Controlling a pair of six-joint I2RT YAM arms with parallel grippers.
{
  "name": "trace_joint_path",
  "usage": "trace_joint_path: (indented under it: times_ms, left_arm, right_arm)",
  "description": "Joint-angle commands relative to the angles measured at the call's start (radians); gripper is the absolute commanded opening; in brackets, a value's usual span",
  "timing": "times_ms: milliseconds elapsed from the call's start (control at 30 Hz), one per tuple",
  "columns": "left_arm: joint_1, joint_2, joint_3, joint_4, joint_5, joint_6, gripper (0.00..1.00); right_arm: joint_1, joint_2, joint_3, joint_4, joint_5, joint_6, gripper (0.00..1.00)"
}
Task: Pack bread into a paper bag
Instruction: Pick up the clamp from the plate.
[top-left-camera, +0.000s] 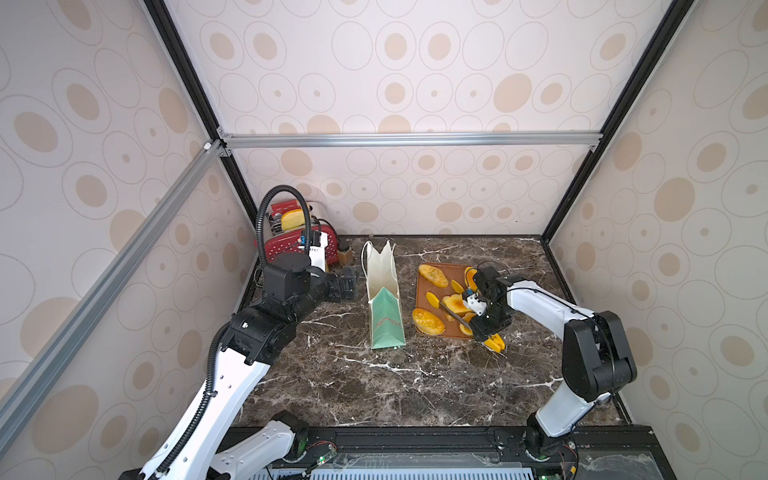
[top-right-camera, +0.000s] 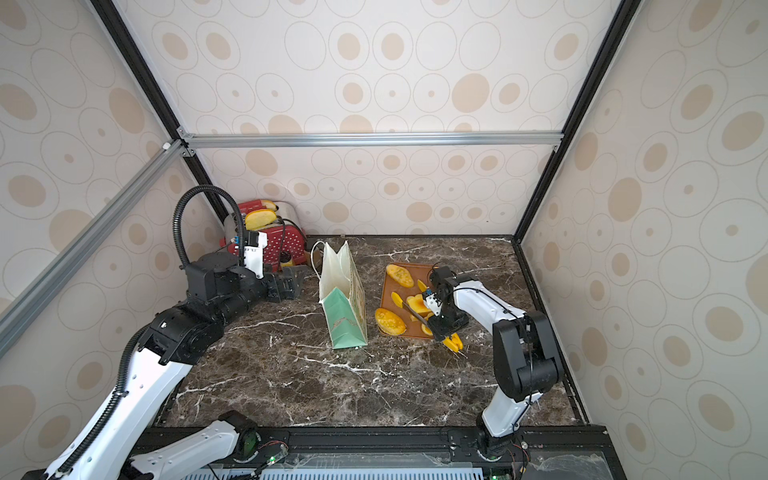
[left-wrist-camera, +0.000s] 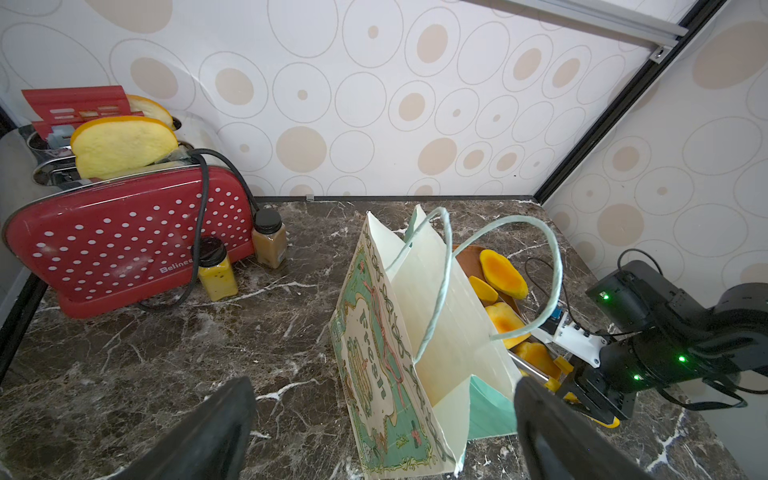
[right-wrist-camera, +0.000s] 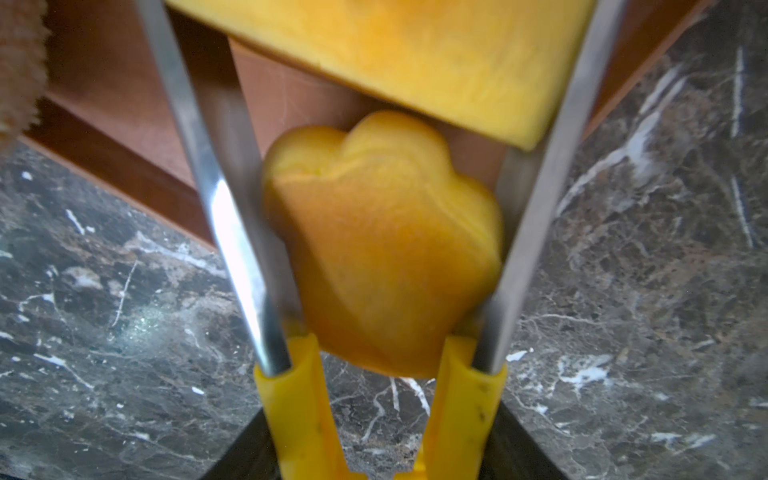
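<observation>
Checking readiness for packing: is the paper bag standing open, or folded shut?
Open and upright. The bag stands on its base, mouth spread; its white inside shows in both top views.

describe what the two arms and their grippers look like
Both arms have white link shells with chunky black joints: left arm, right arm. A ribbed black cable hose loops along the left one; thin black wires and small green lights mark the right. The left gripper and right gripper are black.

Red toaster (left-wrist-camera: 124, 241), two jars (left-wrist-camera: 217, 276), tray (right-wrist-camera: 104, 116), tongs (right-wrist-camera: 232, 224).
</observation>
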Motion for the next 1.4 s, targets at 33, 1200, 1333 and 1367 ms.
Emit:
trace_joint_path:
  times_ms: [33,1200,1333,1367]
  left_arm:
    - [-0.008,0.001,0.023,-0.009,-0.008,-0.014,0.99]
    - [-0.007,0.009,0.065,-0.027,-0.021,-0.010,0.99]
    - [-0.009,0.009,0.068,-0.028,-0.023,-0.010,0.99]
    - [-0.007,0.010,0.069,-0.027,-0.021,-0.010,0.99]
  right_arm:
    - [0.005,-0.084,0.056,-0.053,-0.024,0.034,0.59]
    - [0.005,-0.175,0.079,-0.059,-0.066,0.088,0.72]
    - [0.004,-0.195,0.086,-0.048,-0.065,0.093,0.68]
    - [0.004,-0.203,0.089,-0.044,-0.059,0.100,0.67]
